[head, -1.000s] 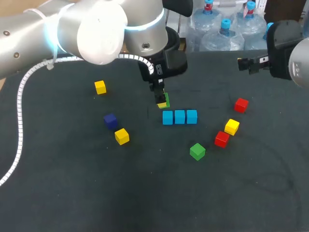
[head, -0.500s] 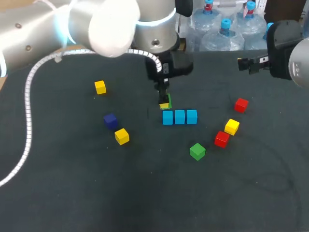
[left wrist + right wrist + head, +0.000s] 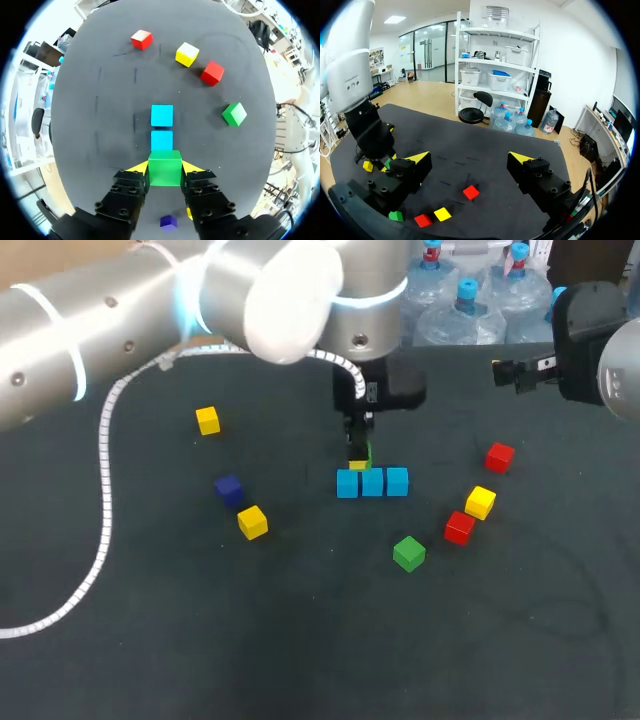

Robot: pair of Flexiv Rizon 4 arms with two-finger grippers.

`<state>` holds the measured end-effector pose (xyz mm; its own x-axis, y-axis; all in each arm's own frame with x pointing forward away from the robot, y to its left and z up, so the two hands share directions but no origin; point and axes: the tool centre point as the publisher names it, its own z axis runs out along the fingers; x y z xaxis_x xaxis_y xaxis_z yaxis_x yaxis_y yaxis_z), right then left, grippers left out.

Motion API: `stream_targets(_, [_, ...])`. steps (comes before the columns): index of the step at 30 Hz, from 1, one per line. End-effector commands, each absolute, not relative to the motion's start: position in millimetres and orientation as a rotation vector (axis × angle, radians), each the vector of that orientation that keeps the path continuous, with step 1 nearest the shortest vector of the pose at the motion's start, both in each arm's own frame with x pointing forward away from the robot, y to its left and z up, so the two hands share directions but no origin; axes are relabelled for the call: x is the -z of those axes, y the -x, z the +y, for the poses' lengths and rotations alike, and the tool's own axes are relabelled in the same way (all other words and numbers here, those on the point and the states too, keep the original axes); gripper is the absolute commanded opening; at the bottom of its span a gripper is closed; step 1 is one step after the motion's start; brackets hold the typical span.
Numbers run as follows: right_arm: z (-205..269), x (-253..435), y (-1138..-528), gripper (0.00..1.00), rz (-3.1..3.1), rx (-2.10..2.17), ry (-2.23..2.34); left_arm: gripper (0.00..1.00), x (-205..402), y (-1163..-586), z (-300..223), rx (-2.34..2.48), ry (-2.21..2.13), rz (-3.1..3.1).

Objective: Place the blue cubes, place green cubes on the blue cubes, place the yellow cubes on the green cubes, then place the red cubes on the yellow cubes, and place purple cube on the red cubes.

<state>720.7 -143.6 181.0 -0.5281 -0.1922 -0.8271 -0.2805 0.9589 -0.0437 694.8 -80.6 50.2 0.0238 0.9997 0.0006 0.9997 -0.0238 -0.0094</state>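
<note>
A green cube is pinched between the two yellow tips of the left gripper, with one tip pressed on each flat side. It is held over the row of blue cubes in the middle of the table. Two blue cubes are seen ahead of it in the left wrist view, and the third is probably hidden under it. It is not touching that cube but is still a little way above it. The cube looks small, light and hard, so it should not be squashed by a firm squeeze. Its sides look smooth, so it could be tipped or dropped if it were held by the corners. It is best held by two flat sides facing each other. It should be let go only when it is set flat and square. The right gripper is spread wide with nothing in it, well apart from the row. A second green cube, red cubes, yellow cubes and a dark purple cube are scattered around, waiting to be stacked.
</note>
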Motion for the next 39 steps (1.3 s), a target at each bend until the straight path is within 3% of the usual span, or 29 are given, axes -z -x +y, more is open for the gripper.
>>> stream_targets(1, [-144,-178,-721,1.0,2.132,-0.123,0.332,0.0,-48,-692,-86,0.042,2.262,-2.17])
stream_targets(39, [-144,-178,-721,1.0,2.132,-0.123,0.332,0.0,-28,-689,-77,0.028,2.23,-2.202])
